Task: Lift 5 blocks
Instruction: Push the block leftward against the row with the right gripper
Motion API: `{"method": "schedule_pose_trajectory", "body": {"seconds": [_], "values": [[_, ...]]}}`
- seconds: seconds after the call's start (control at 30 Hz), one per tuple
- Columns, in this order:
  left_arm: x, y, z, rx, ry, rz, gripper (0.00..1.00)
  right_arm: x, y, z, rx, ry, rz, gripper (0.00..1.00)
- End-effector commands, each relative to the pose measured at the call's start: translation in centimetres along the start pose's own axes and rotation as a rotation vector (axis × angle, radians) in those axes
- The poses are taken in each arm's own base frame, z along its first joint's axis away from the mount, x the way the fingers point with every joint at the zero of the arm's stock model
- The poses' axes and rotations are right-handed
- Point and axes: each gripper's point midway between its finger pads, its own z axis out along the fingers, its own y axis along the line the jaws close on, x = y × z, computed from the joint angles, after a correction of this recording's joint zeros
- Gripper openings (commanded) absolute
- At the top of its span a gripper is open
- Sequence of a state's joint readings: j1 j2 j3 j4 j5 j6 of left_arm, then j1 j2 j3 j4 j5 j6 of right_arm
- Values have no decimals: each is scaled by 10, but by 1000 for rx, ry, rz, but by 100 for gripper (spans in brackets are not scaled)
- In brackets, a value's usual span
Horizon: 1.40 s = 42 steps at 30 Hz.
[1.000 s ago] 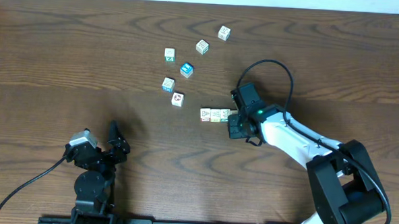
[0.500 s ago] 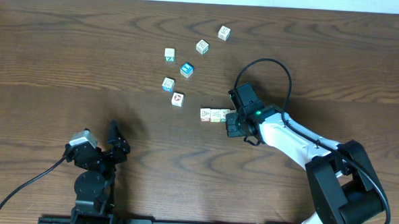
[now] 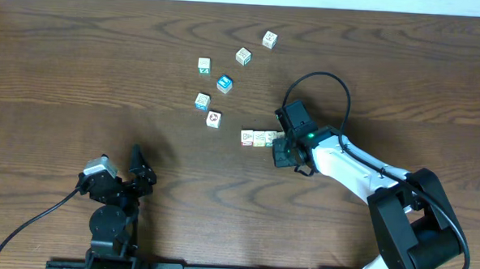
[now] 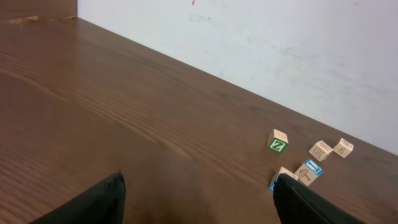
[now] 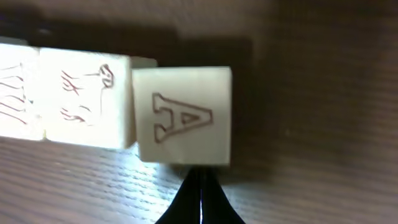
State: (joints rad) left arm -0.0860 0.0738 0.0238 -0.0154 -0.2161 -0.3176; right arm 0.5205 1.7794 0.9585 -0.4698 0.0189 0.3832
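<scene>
Right hand [image 5: 200,182], pinched shut, points at a smooth cream cube [image 5: 184,115]; left hand [image 4: 198,184] gapes open.

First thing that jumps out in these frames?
The row of four cream cubes in the middle of the overhead view, with the shut right pincer at its end, tip right at the A cube. Beyond it lie six scattered cubes, the bright blue-topped cube standing out. The left pincer sits open at the near corner, far from all of them.
</scene>
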Motion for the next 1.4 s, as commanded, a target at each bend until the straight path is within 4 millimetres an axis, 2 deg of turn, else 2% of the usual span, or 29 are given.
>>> {"method": "schedule_pose_trajectory", "body": {"seconds": [0.0, 0.13, 0.57, 0.67, 0.8, 0.93, 1.37], "values": [[15, 11, 1, -43, 40, 13, 76, 8, -17, 2, 85, 24, 35, 1], [15, 11, 1, -43, 40, 13, 77, 8, -25, 1, 128, 19, 43, 1], [15, 11, 1, -43, 40, 13, 77, -17, -45, 1, 146, -63, 109, 1], [15, 11, 1, -43, 40, 13, 76, -19, -43, 1, 123, -67, 114, 1], [15, 11, 1, -43, 40, 13, 76, -28, -28, 2, 42, -93, 86, 1], [15, 11, 1, -43, 40, 13, 77, -33, -25, 1, 25, -112, 86, 1], [15, 11, 1, -43, 40, 13, 76, -32, -16, 1, -20, -100, 84, 1]]}}
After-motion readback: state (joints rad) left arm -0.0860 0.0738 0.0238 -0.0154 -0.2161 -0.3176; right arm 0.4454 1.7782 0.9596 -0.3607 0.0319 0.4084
